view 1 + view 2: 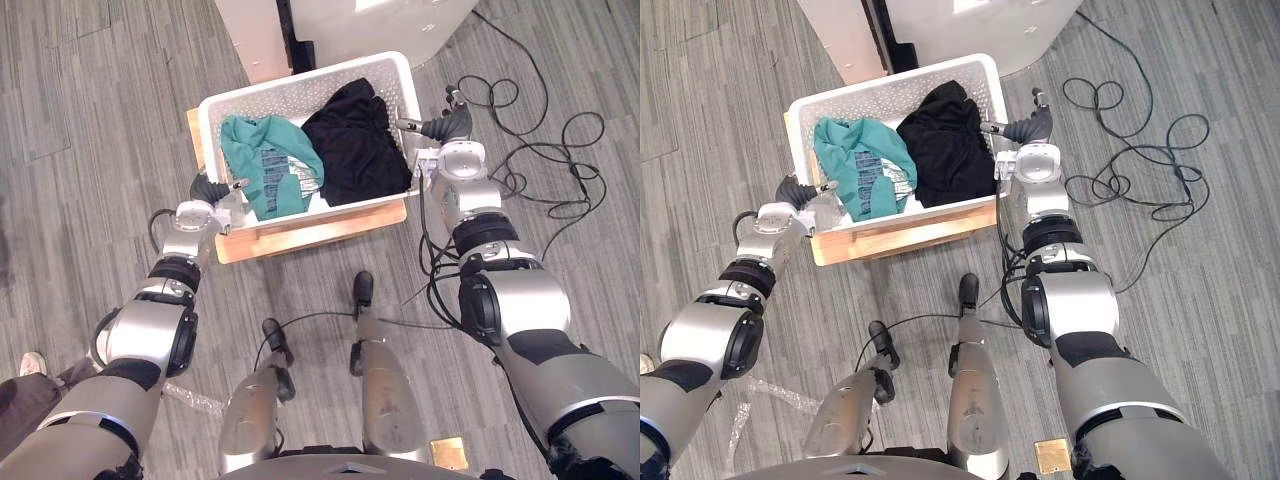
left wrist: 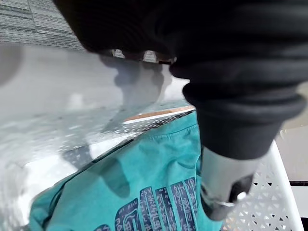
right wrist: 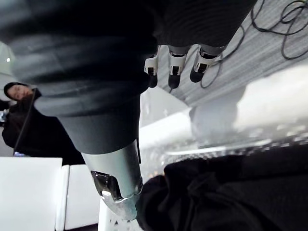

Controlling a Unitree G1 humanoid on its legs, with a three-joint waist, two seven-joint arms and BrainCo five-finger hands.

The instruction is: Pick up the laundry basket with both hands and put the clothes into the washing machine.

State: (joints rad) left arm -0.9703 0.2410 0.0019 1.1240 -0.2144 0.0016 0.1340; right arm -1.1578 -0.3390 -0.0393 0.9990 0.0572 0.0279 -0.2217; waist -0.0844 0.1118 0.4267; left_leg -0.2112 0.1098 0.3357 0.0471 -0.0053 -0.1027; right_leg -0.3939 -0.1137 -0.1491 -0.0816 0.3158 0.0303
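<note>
White perforated basket sits on a wooden crate on the floor before the washer, holding a teal shirt and a black garment. Right robot hand is spread astride the right rim, thumb inside. Left robot hand is at the left rim; its fingers are spread open.

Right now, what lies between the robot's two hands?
In the left eye view, the white laundry basket sits between left hand and right hand, holding a teal shirt and a black garment.
</note>
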